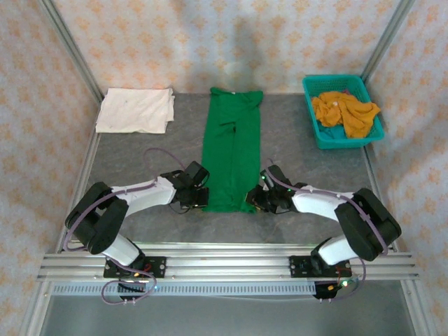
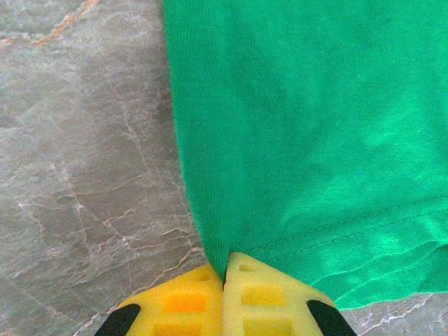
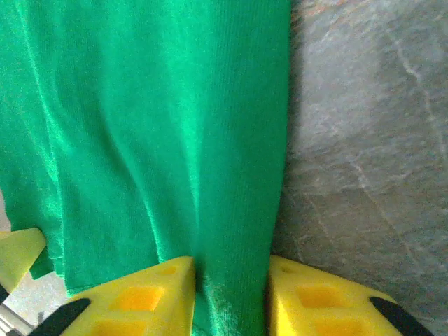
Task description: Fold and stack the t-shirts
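Your left gripper (image 2: pixel 224 281) is pressed tight on the near left hem corner of the green t-shirt (image 1: pixel 231 150), which lies lengthwise mid-table (image 1: pixel 140 157). Your right gripper (image 3: pixel 231 283) straddles the right corner, cloth between parted jaws; whether it bites, you cannot tell. Confirm both grips, then lift evenly, carrying the hem toward the collar.

A grey marbled table (image 1: pixel 140 150) carries a cream-white t-shirt (image 1: pixel 135 110) at upper left, a green t-shirt (image 1: pixel 231 150) at centre, and a teal basket (image 1: pixel 344 141) at upper right.
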Robot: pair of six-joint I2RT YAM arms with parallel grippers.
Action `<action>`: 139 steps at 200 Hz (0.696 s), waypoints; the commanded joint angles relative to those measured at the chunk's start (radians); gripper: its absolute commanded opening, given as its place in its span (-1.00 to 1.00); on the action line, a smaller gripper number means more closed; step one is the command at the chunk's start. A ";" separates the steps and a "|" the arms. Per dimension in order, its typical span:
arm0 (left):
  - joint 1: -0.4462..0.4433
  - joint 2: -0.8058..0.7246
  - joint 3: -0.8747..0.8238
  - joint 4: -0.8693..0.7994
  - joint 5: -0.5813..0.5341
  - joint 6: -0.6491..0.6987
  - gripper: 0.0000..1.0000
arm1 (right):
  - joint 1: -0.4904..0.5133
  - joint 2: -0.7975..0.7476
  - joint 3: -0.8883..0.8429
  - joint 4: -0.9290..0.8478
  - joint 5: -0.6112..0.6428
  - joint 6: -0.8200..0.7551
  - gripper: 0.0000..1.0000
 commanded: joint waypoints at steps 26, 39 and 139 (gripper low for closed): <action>-0.006 -0.013 -0.018 -0.031 -0.047 -0.003 -1.00 | 0.019 0.007 -0.011 -0.034 -0.018 0.038 -0.72; -0.006 -0.022 -0.019 -0.048 -0.063 -0.002 -1.00 | 0.020 -0.006 -0.011 -0.055 0.002 0.039 -0.83; -0.050 -0.199 -0.078 -0.138 0.057 0.017 -1.00 | 0.019 -0.197 -0.046 -0.196 -0.005 0.057 -1.00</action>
